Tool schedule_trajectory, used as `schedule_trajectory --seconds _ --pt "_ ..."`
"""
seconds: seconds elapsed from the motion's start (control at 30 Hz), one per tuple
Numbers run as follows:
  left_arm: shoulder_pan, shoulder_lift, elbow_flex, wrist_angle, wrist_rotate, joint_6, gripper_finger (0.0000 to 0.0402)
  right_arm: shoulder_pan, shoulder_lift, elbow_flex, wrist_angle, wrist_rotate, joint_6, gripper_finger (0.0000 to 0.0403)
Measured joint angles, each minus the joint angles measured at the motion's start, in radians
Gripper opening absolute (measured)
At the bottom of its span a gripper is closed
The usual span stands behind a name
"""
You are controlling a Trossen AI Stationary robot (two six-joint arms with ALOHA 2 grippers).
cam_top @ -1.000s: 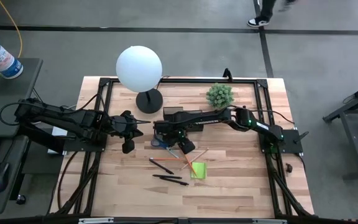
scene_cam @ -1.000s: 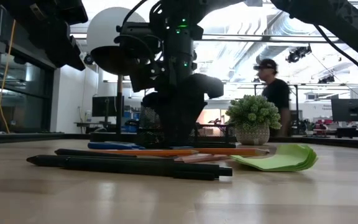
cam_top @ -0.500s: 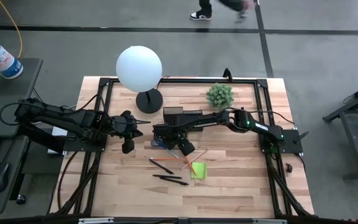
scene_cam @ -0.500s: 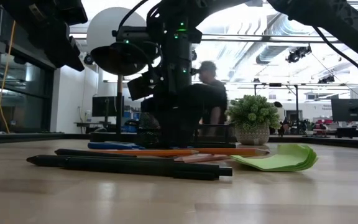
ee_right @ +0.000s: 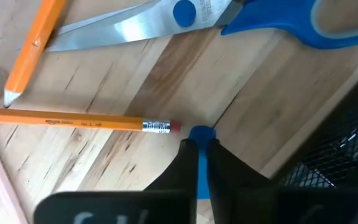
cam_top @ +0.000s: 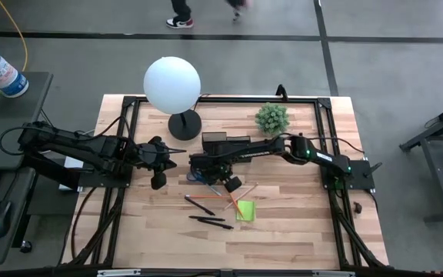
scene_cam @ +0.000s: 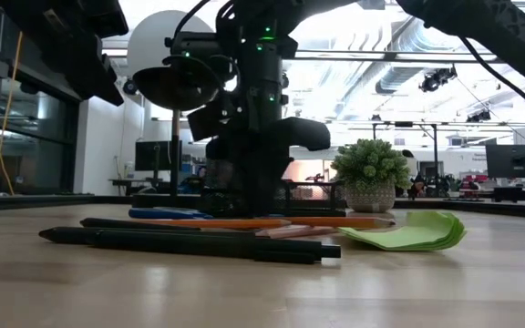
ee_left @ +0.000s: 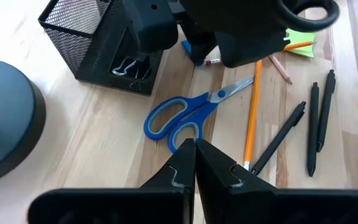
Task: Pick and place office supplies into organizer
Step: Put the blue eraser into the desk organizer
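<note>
Right end effector (ee_right: 197, 152) is down low on the tabletop (cam_top: 298, 223), right next to the black mesh organizer (ee_left: 101, 40), and its fingers are pinched together on a thin blue thing (ee_right: 199, 163) sitting between them. Can't really tell what that blue piece is, only a sliver shows. An orange pencil (ee_right: 73, 119) lies just beside the fingertips, eraser end nearly touching that blue bit.

The blue-handled scissors (ee_left: 188, 115) lie flat on the wood just in front of the organizer, blades pointing away from it toward the other pencils. There's a binder clip (ee_left: 126, 65) sitting inside the organizer's low front compartment. Another orange pencil (ee_left: 252, 118) runs alongside the scissors, and the black pens (ee_left: 312, 124) are a bit further out, all lying loose. The lime-green sticky-note pad (cam_top: 244, 209) is near them, flat on the tabletop.

Left end effector (ee_left: 194, 165) hangs above the tabletop off to the left side of the scissors, fingers pressed together with nothing in them.

Also on the tabletop: a globe lamp (cam_top: 172, 85) and a small potted plant (cam_top: 271, 117) behind the organizer.
</note>
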Motion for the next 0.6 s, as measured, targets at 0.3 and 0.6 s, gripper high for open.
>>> schedule_trajectory --seconds 0.3,0.6 --pt "0.0 0.0 0.0 0.0 -0.008 0.0 0.0001 0.007 -0.009 -0.001 -0.033 0.015 0.025 0.0002" --pt "0.0 0.0 0.0 -0.001 -0.011 0.0 0.0001 0.013 -0.058 -0.007 -0.084 0.006 0.061 0.0001"
